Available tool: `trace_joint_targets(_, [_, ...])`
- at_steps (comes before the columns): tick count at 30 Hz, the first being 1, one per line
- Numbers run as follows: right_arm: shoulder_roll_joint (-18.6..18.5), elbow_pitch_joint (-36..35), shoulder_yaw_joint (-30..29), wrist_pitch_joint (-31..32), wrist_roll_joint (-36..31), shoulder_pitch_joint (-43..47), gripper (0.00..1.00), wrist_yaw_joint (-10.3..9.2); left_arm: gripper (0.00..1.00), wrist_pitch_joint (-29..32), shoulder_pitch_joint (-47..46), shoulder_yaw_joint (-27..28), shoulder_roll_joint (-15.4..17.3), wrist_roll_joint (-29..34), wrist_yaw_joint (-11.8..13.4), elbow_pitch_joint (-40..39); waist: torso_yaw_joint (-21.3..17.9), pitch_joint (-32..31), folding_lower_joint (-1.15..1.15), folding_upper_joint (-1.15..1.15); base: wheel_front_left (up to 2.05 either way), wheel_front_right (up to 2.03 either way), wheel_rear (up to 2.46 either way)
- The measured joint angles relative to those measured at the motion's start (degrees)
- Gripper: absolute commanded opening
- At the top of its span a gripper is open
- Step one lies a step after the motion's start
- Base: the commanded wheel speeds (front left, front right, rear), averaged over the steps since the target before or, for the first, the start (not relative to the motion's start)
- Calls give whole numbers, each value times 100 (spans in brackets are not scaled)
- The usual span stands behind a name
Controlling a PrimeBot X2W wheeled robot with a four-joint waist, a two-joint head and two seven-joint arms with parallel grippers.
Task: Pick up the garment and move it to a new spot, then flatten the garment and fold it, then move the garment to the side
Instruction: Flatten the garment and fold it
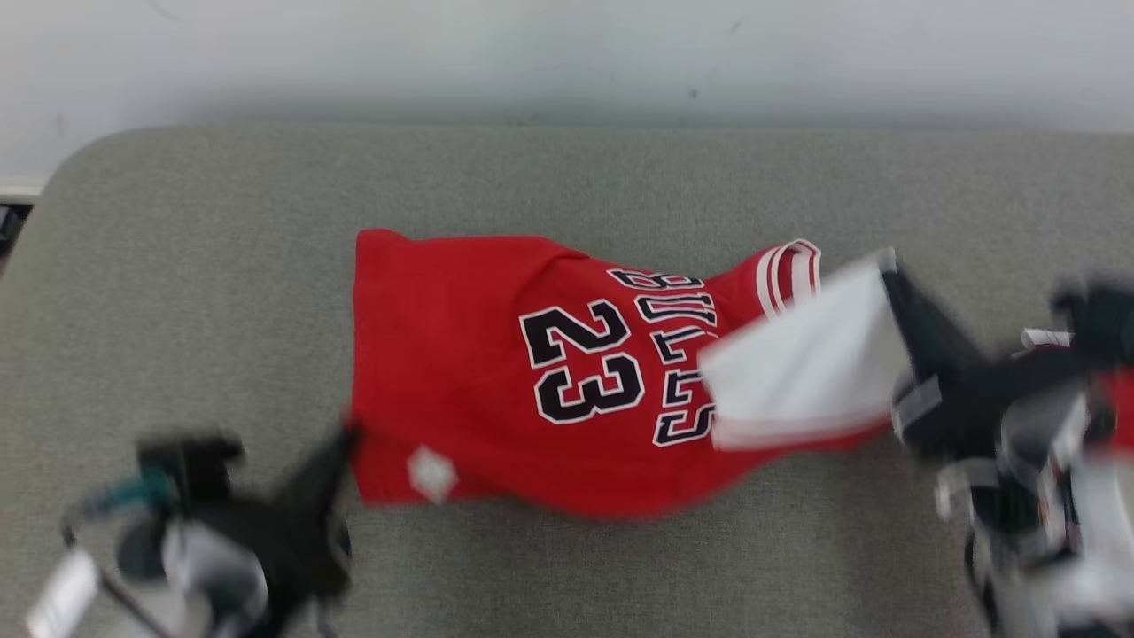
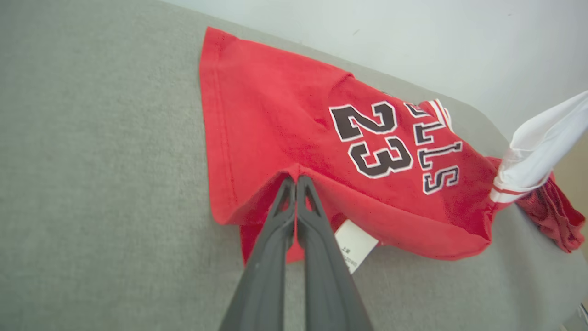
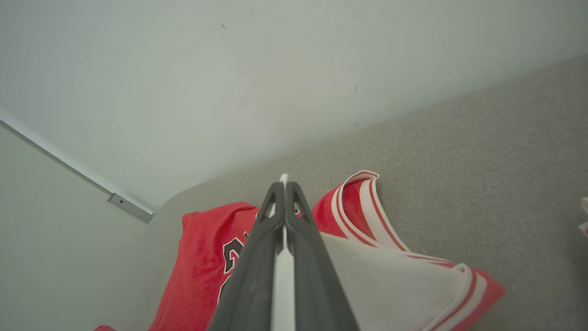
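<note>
1. Visibility: the head view is smeared by motion. Both grippers show there as dark blurs, so their state is read from the wrist views.
2. The left gripper is clenched on the near hem of the red basketball jersey with black-and-white "BULLS 23" lettering. The fingertips meet and the red cloth tents up around them.
3. The right gripper is clenched on a white panel of the same garment. A thin white edge shows between its fingers, and the panel is raised off the surface.
4. A white paper-like label hangs under the lifted hem. Its print is too small to read.
5. A crumpled red fold sits behind the white panel. It is partly cut off at the frame edge, and how it joins the rest cannot be told.
6. Location: the jersey lies near the middle of the grey fabric-covered table, which stands against a pale wall.
7. Orientation: the long axis runs left to right across the table. The straight hem is toward the robot's left, and the red-and-white striped trim is toward its right.
8. The printed face is up, and the lettering lies sideways to the head camera.
</note>
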Motion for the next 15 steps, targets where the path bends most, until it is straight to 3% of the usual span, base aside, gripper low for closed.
trace_joint_targets(4, [-288, 1569, 93, -289, -604, -2713, 0, -83, 0, 268, -2308, 260, -305, 278, 247, 976, -118, 190, 4, 1, 0, 0, 0])
trace_joint_targets(7, [-567, 1961, -250, -1060, -838, -3733, 0, -136, 0, 109, -3844, 662, -778, 764, 396, 1325, -236, 257, 3, 1, 0, 0, 0])
trace_joint_targets(10, [-598, 2139, -511, -1726, -797, -4727, 0, -121, 0, -394, -4931, 802, -1196, 1029, 494, 1624, -302, 229, 3, 1, 0, 0, 0])
trace_joint_targets(13, [-698, 2403, -191, -1797, -834, -5699, 0, 233, 0, -900, -5423, 893, -1139, 1160, 508, 1637, -310, 145, 2, 0, 0, 0, 0])
trace_joint_targets(15, [-702, 2432, 32, -1770, -825, -5538, 0, 459, 0, -1166, -5180, 904, -927, 1367, 552, 1495, -323, 127, -3, -3, 0, 0, 0])
